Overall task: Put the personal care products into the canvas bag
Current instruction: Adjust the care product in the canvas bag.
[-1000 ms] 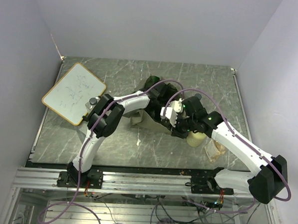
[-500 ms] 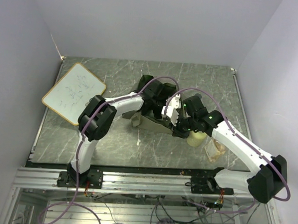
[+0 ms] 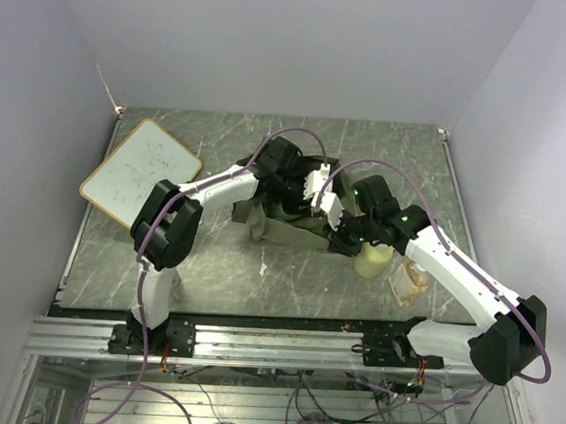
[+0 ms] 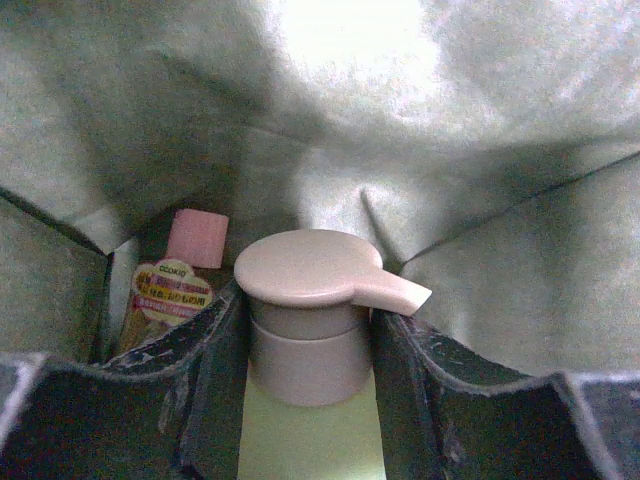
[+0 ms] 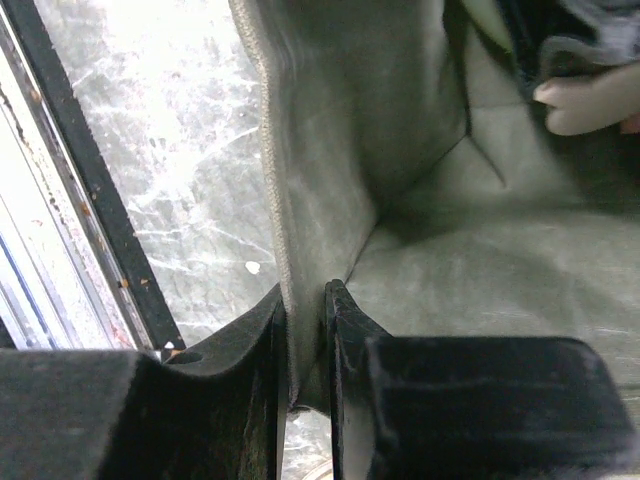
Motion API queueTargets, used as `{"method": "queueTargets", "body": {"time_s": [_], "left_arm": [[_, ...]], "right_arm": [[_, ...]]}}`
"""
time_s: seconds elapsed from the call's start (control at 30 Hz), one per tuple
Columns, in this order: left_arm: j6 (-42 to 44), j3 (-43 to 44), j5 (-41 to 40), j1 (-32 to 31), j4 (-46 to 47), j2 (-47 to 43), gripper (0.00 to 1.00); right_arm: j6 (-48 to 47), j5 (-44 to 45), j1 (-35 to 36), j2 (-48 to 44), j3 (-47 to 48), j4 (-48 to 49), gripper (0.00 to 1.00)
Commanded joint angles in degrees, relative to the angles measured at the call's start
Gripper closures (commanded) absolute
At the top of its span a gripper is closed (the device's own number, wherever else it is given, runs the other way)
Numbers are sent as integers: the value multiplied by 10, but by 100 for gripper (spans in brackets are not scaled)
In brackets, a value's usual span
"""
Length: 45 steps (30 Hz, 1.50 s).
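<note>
The olive canvas bag (image 3: 282,233) lies mid-table with its mouth held apart. My left gripper (image 3: 303,199) reaches inside it. In the left wrist view that gripper (image 4: 308,305) is shut on a yellow-green bottle (image 4: 310,440) with a white spouted cap (image 4: 310,270). Fabric walls (image 4: 480,150) surround the bottle. A labelled bottle with a pink cap (image 4: 180,290) stands in the bag's left corner. My right gripper (image 3: 341,242) is shut on the bag's wall (image 5: 330,130), pinched between its fingers (image 5: 305,300). Another yellow-green bottle (image 3: 373,259) and an amber bottle (image 3: 412,281) sit on the table by the right arm.
A wood-framed whiteboard (image 3: 141,174) lies at the far left of the marble table (image 3: 213,275). A small white fleck lies just in front of the bag. Side walls close in on both sides of the table.
The left arm's elbow has swung left and its wrist has moved back and over the bag, carrying the bottle inside. The right arm has barely moved and keeps its hold on the bag.
</note>
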Motion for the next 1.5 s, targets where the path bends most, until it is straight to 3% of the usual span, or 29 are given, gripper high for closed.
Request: {"method": "queueTargets", "body": {"time_s": [0.0,0.13,0.33,0.43,0.6,0.9,1.47], "left_arm": [[14,2,48,16,-22,-52,93],[15,-5,54,23,-18,-61,93],[-12,-21,65,38,13,-76,93],[-16,-22,68,42,19,-82,93],[-45,-27,76,56,46,-94,93],[-153,-52,78,82,141,-126,93],[-338,-65,77,105,336,-153,93]], "right_arm": [[20,8,-13,8,36,12,83],[41,2,-14,20,66,23,78],[82,8,-15,30,112,58,58],[93,20,-15,28,127,77,42],[129,61,-15,18,143,117,31],[175,125,-15,38,157,182,27],[138,97,-14,12,217,170,20]]}}
